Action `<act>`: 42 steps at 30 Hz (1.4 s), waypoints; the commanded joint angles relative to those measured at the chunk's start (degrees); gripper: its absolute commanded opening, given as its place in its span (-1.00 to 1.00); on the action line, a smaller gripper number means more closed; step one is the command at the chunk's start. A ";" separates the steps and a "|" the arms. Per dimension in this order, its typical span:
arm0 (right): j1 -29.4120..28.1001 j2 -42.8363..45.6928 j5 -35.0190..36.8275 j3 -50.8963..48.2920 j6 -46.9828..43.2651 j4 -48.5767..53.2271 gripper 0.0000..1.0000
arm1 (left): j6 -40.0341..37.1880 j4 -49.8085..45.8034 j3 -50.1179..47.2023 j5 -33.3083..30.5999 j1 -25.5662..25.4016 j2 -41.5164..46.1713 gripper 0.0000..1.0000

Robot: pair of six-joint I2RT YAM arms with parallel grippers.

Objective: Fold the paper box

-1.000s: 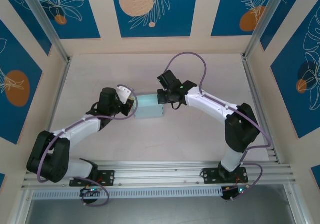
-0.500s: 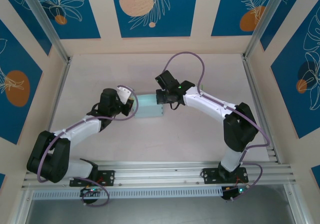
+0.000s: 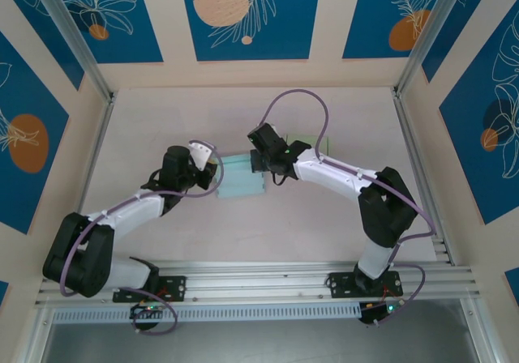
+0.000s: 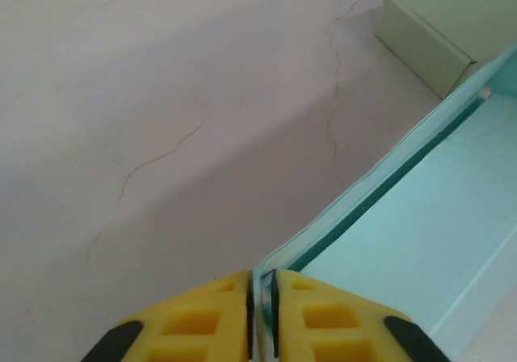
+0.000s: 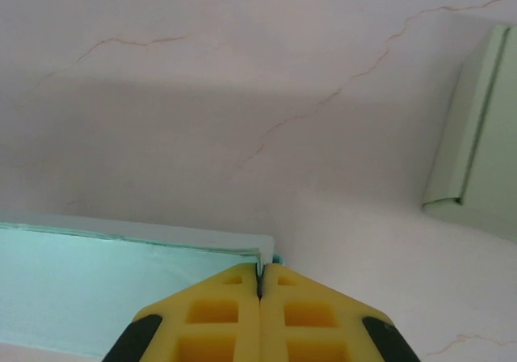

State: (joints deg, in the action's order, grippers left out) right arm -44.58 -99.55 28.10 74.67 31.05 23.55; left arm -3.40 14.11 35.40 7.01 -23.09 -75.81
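Left wrist view: left end effector (image 4: 260, 288) is set narrowly astride a box (image 4: 420, 241) wall, grip not determinable; right end effector (image 5: 260, 281) is clamped on another wall; box lies mid-tabletop (image 3: 324, 217); wall-creasing is judged underway; gentle release is needed next.

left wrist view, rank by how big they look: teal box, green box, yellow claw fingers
1. teal box
2. yellow claw fingers, enlarged by nearness to the camera
3. green box, cut off by the frame
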 commanded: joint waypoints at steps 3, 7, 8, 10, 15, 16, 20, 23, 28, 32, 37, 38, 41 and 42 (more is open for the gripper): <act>-2.84 2.55 -0.28 -1.62 -0.92 -1.00 -1.00 | 3.38 -3.96 3.01 2.03 -1.95 4.78 -0.32; -3.13 3.39 0.70 -2.75 -1.12 -1.94 -1.00 | 4.08 -10.83 6.20 1.20 -1.69 7.40 -0.07; -3.15 3.56 0.90 -3.02 -1.16 -2.13 -1.00 | 4.10 -12.80 7.12 1.01 -1.44 7.68 -0.04; -3.24 3.99 1.35 -3.55 -1.24 -2.68 -1.00 | 3.78 -17.63 9.45 0.74 -0.75 7.98 0.00; -3.41 4.54 1.80 -4.21 -1.63 -3.32 -1.00 | 0.46 -31.88 16.20 2.32 1.98 6.56 -0.01; -3.48 4.62 1.82 -4.36 -1.73 -3.49 -1.00 | -0.21 -35.94 18.05 3.29 3.09 6.03 -0.03; -3.82 4.65 2.22 -4.51 -1.77 -3.69 -1.00 | -1.92 -46.66 22.65 8.85 6.55 4.71 -0.09; -4.07 4.67 2.75 -4.59 -1.70 -3.61 -1.00 | -3.82 -50.09 23.66 10.01 6.65 4.14 -0.13; -4.55 4.76 3.28 -4.39 -1.78 -3.51 -1.00 | -4.49 -49.12 22.97 11.93 6.65 2.06 -0.24; -4.62 4.71 3.55 -4.35 -1.71 -3.25 -1.00 | -4.21 -47.96 22.59 9.39 6.57 0.45 -0.29; -4.71 4.63 3.83 -4.28 -1.60 -3.25 -1.00 | -4.16 -46.73 22.35 8.79 6.36 -0.67 -0.44; -4.73 4.63 3.96 -4.32 -1.52 -3.31 -1.00 | -4.12 -46.63 22.34 8.97 6.33 -0.92 -0.45; -4.72 4.54 4.04 -4.40 -1.43 -3.42 -1.00 | -3.98 -46.48 22.26 8.79 6.13 -1.51 -0.44; -4.73 4.47 3.94 -4.40 -1.43 -3.45 -1.00 | -3.85 -46.45 22.26 8.36 5.97 -1.77 -0.44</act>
State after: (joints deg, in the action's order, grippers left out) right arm -48.80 -96.53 30.50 70.67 29.78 20.60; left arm -6.59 -32.40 57.65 15.86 -16.69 -76.53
